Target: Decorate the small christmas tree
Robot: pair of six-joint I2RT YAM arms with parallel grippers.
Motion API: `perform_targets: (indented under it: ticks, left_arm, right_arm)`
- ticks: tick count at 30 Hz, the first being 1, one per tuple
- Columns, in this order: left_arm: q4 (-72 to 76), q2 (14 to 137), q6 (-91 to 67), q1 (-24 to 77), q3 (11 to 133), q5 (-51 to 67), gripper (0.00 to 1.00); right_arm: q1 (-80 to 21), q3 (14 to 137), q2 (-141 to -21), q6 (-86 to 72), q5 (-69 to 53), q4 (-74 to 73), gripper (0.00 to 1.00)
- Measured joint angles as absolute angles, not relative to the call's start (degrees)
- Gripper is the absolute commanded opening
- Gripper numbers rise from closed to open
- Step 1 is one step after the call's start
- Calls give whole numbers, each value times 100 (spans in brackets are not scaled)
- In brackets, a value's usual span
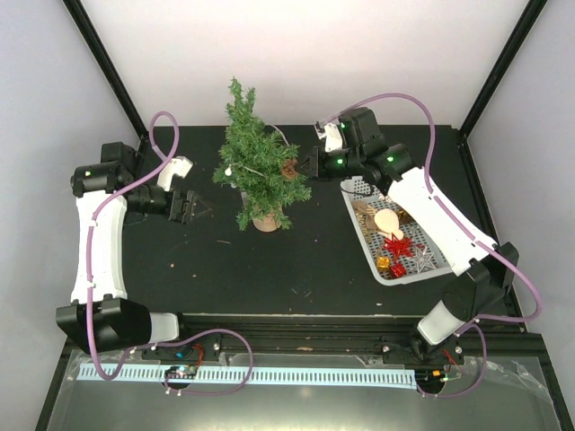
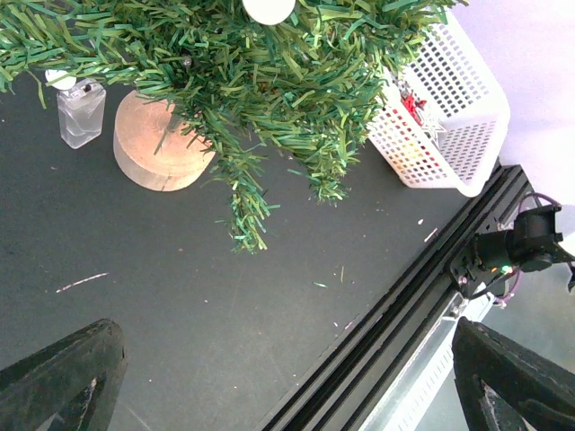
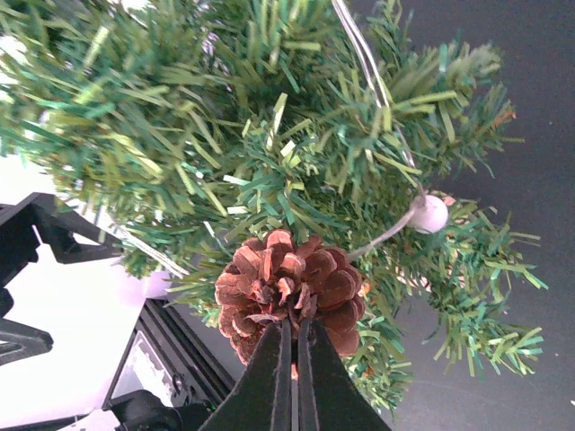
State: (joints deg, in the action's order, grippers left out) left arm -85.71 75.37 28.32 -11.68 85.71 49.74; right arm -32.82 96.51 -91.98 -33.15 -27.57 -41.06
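Note:
The small christmas tree (image 1: 256, 171) stands upright at the middle back of the black table on its wood stump (image 1: 266, 221). A brown pine cone (image 3: 287, 285) sits against the tree's right-side branches (image 3: 269, 135). My right gripper (image 3: 295, 328) is shut on the cone's base, and the overhead view shows it beside the tree (image 1: 304, 165). A white bead (image 3: 429, 214) on a thin cord hangs among the needles. My left gripper (image 1: 199, 208) hovers left of the tree, open and empty. Its fingertips (image 2: 67, 377) stand wide apart well back from the table's front rail.
A white basket (image 1: 361, 232) right of the tree holds a red star (image 1: 397, 244), a silver star (image 1: 422, 259), a gold gift (image 1: 384, 263) and a wooden piece (image 1: 386, 220). A small clear box (image 2: 81, 112) stands beside the stump (image 2: 157, 144). Black frame posts stand at the back corners.

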Motion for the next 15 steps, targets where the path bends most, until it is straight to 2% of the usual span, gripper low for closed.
perform_targets:
  ticks: [15]
  left_arm:
    - [-8569,7533,2832,-1168,8567,4974,99]
  right_arm:
    - [-3282,9240,-8882,-3315,-2703,-4071,1]
